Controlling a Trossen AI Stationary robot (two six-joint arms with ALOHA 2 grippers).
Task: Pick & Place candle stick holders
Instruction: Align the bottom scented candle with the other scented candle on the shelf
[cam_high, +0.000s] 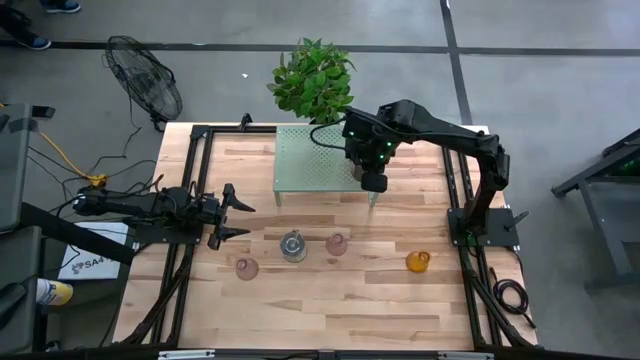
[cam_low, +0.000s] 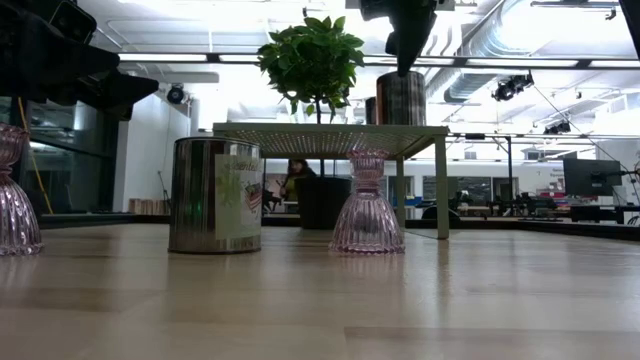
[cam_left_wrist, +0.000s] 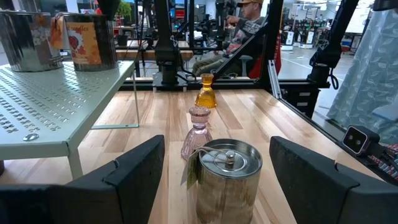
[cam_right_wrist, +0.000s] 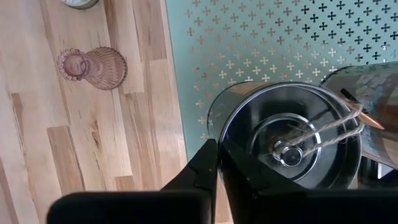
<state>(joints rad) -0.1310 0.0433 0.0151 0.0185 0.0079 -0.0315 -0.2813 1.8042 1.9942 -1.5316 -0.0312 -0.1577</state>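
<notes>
Beneath your right tool (cam_right_wrist: 216, 163), fingers pressed together, two silver holders (cam_right_wrist: 291, 135) stand on the green shelf (cam_high: 312, 158). Ahead of your left tool (cam_high: 237, 214), fingers apart, four remain on the tabletop (cam_high: 330, 300): one silver (cam_high: 293, 245), two pink (cam_high: 337, 243), one amber (cam_high: 418, 261).

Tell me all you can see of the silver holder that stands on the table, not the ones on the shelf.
The silver holder is a shiny metal cylinder with a flat lid, a small knob on top and a paper label on its side. It stands upright on the wooden table, between two pink glass holders, touching neither. The open left gripper is near it, not touching.
</notes>
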